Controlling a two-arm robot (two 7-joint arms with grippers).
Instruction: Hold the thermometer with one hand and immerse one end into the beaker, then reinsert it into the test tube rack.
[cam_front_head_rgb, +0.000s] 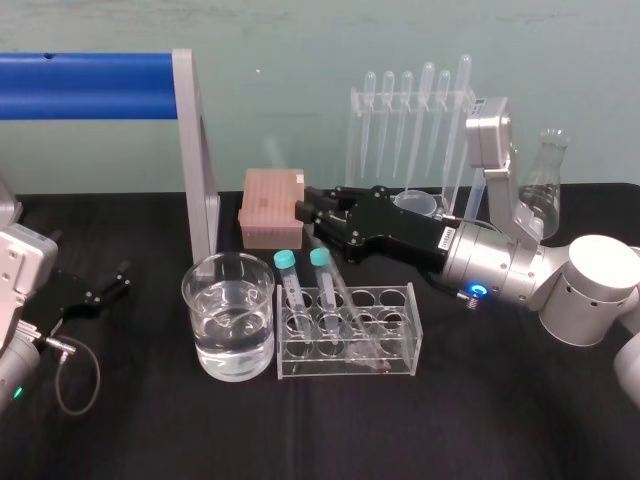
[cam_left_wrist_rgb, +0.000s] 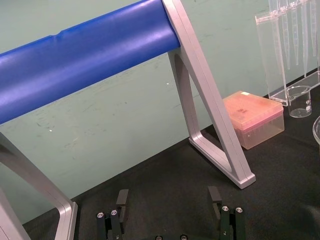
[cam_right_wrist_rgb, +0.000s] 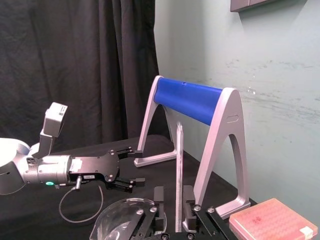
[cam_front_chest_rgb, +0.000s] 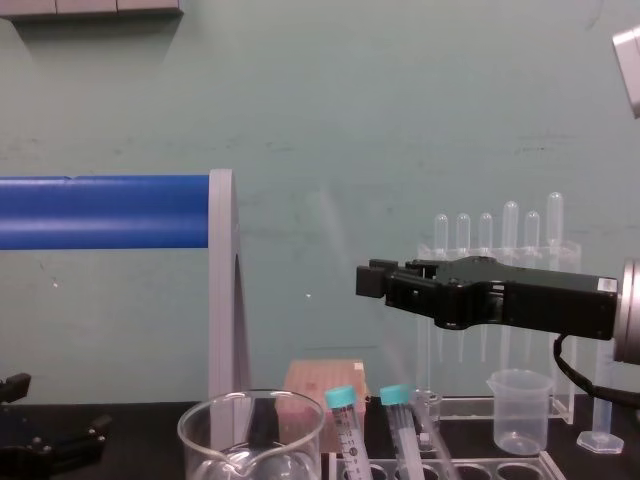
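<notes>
The thermometer (cam_front_head_rgb: 352, 312) leans in the test tube rack (cam_front_head_rgb: 400, 345), its lower end in a hole and its top slanting back toward my right gripper (cam_front_head_rgb: 303, 212). From the right wrist, the thermometer (cam_right_wrist_rgb: 179, 170) rises between the black fingers (cam_right_wrist_rgb: 159, 194), with a gap on one side, so the gripper (cam_right_wrist_rgb: 173, 193) is open a little around it. The chest view has the gripper (cam_front_chest_rgb: 364, 280) level above the rack, beside the faint rod (cam_front_chest_rgb: 425, 425). The beaker (cam_front_head_rgb: 228, 312), holding clear liquid, stands left of the rack. My left gripper (cam_front_head_rgb: 108, 284) is held open above the table at far left.
Two teal-capped tubes (cam_front_head_rgb: 288, 275) stand in the rack's left holes. A pink tip box (cam_front_head_rgb: 272, 205), a pipette stand (cam_front_head_rgb: 410, 110), a small plastic beaker (cam_front_head_rgb: 420, 203) and a flask (cam_front_head_rgb: 548, 180) line the back. A blue roller on a silver frame (cam_front_head_rgb: 195, 150) rises behind the beaker.
</notes>
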